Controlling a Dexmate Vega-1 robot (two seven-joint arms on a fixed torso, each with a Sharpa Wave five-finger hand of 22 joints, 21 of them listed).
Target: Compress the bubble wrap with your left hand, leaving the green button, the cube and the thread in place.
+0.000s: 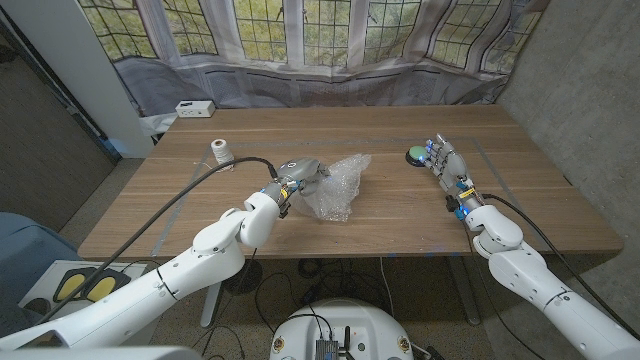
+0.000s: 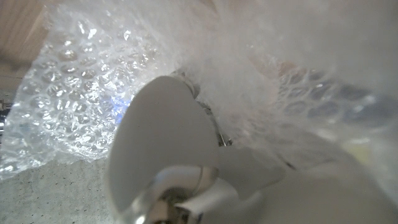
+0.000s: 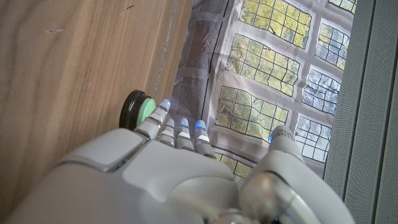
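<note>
A crumpled sheet of clear bubble wrap (image 1: 336,185) lies mid-table. My left hand (image 1: 299,176) grips its left side, the wrap bunched around the fingers; close up, the bubble wrap (image 2: 74,106) crowds around the palm side of the left hand (image 2: 186,168). The green button (image 1: 416,154) sits on its black base at the right, just beyond the fingertips of my right hand (image 1: 447,166), which is open with fingers straight and holds nothing. From the right wrist the green button (image 3: 138,109) shows ahead of the right hand (image 3: 155,174). A white spool of thread (image 1: 219,151) stands left of centre.
A white box (image 1: 194,108) sits at the table's far left corner. A black cable (image 1: 215,170) runs over the table's left side to my left wrist. Curtained windows (image 1: 320,40) stand behind the far edge. Bare wood lies between the wrap and the button.
</note>
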